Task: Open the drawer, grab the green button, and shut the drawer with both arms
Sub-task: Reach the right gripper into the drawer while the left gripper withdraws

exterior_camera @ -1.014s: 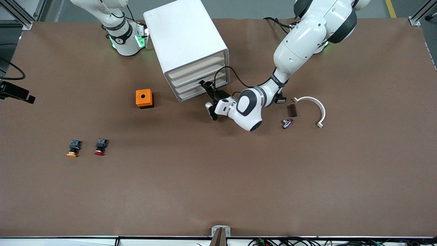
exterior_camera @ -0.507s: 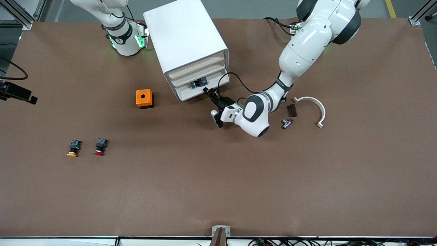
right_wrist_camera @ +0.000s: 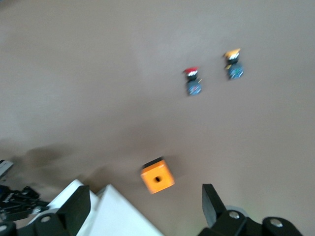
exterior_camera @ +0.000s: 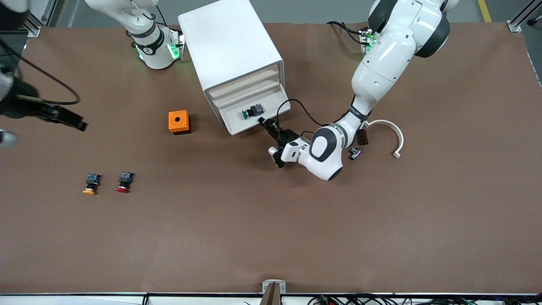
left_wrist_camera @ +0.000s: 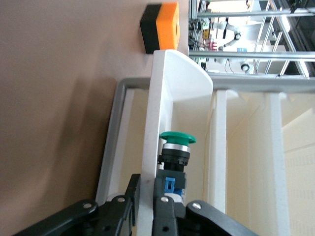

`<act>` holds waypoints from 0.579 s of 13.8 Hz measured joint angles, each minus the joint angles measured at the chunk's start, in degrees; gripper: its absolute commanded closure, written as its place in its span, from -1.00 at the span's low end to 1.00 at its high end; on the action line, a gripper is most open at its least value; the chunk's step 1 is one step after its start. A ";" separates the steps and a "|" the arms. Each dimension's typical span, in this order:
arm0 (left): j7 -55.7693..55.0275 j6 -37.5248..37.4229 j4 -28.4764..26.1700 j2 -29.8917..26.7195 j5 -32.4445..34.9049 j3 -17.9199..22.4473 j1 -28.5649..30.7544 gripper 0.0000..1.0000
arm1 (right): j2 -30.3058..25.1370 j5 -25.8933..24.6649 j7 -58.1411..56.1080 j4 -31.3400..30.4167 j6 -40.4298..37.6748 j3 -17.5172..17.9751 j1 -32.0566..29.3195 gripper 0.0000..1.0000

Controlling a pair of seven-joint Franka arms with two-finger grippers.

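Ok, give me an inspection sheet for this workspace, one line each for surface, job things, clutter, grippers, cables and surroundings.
Surface: brown matte table.
Job things: bottom shallow white drawer of tall white box cabinet pulled out; green-capped push button lying inside.
Clutter: orange box with hole; red-capped button, yellow-orange-capped button; white curved bracket; small brown block; small metal part.
Grippers: left gripper shut on the drawer's front; right gripper open, high over the orange box.
Cables: black cable looping by left wrist.
Surroundings: aluminium frame.
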 measured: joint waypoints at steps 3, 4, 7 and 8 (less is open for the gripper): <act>-0.15 -0.01 1.15 0.44 0.00 0.19 1.87 1.00 | 1.04 0.00 19.60 -0.21 0.11 0.30 10.53 -1.00; -0.21 -0.10 1.58 0.70 0.01 0.23 2.17 1.00 | 2.11 -0.01 26.18 -0.42 1.05 0.36 14.03 -1.00; -0.31 -0.61 2.36 1.26 0.01 0.26 2.54 -0.93 | 6.76 -0.05 41.34 -1.34 6.38 0.39 22.15 -1.00; -1.15 -0.61 2.57 1.30 0.01 0.32 2.56 -1.00 | 8.37 -0.03 45.35 -1.95 8.79 0.37 23.97 -1.00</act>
